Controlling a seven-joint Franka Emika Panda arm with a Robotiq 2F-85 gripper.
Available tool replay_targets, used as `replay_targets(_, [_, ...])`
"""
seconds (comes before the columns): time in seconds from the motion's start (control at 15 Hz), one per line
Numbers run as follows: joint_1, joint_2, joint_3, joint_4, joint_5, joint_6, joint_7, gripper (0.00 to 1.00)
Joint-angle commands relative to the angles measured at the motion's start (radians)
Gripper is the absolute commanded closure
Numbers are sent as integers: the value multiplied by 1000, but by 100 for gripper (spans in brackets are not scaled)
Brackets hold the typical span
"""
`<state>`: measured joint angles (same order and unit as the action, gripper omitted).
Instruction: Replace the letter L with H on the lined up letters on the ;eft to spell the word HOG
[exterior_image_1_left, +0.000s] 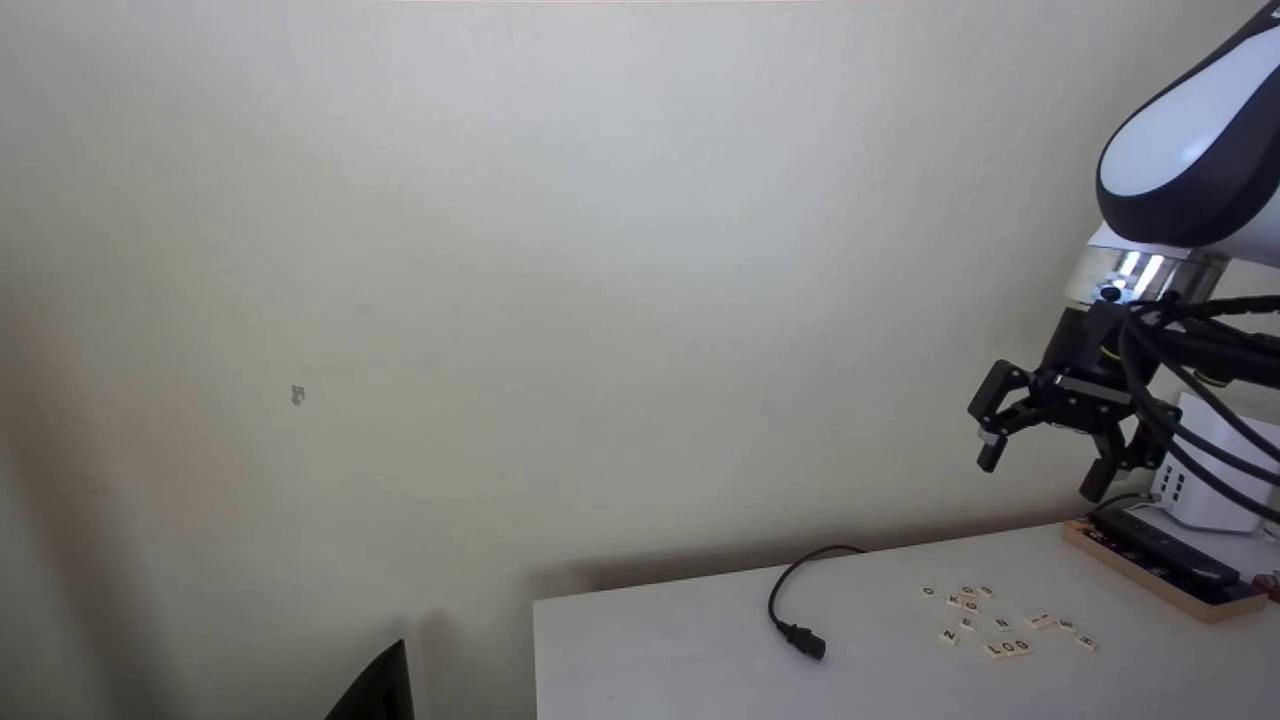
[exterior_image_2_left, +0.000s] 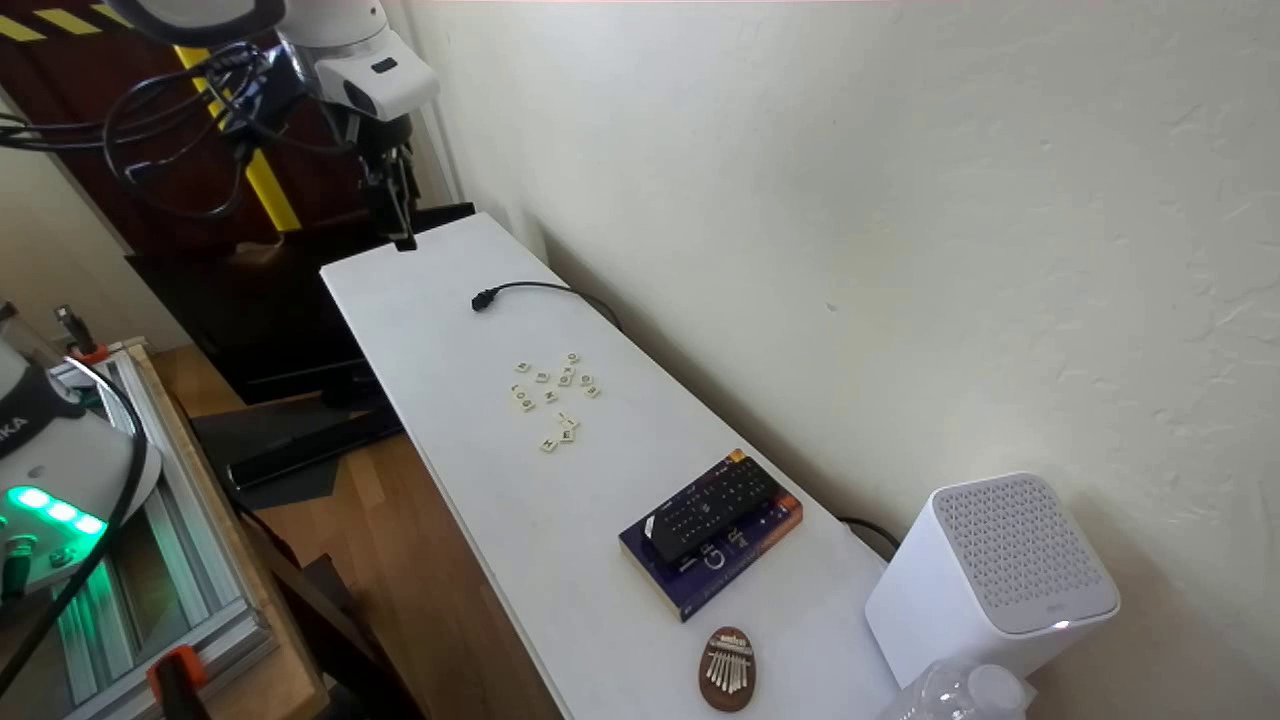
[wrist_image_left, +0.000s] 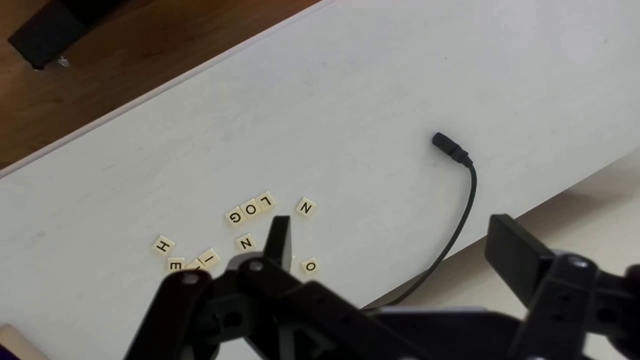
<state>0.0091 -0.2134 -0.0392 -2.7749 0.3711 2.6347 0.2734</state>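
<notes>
The end effector (exterior_image_1_left: 1040, 480) hangs in the air with its two fingers (wrist_image_left: 277, 239) spread wide. Lower than it, on one white counter (wrist_image_left: 350, 100), lie fifteen cream letter tiles (exterior_image_2_left: 550, 396). In the wrist view three form a row just beyond the fingertip at picture left: one L tile (wrist_image_left: 265, 201), one O tile (wrist_image_left: 251, 209) and one G tile (wrist_image_left: 235, 216), edge to edge, the L tile closest to that fingertip. One H tile (wrist_image_left: 163, 245) lies farther out past that finger, apart from the row. Two N tiles (wrist_image_left: 306, 206) are near the row, one E tile (wrist_image_left: 175, 264) and one I tile (wrist_image_left: 209, 257) lie between the H tile and that finger, and another O tile shows in the gap between the fingers; the rest are partly or wholly hidden there. One power cable (wrist_image_left: 474, 185) crosses that gap, its plug (wrist_image_left: 450, 147) ahead of the fingertips. In an exterior view, beyond the tiles from the end effector, are one book (exterior_image_2_left: 690, 590) carrying one remote control (exterior_image_2_left: 712, 508), one kalimba (exterior_image_2_left: 728, 672), one white box-shaped device (exterior_image_2_left: 1000, 560) and one clear bottle (exterior_image_2_left: 955, 692).
</notes>
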Motion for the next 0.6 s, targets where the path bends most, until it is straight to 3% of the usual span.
replay_targets(0.0, [-10, 33, -3, 11, 18, 1, 3, 0])
replay_targets(0.53, [-19, 101, -11, 11, 25, 2, -20, 0])
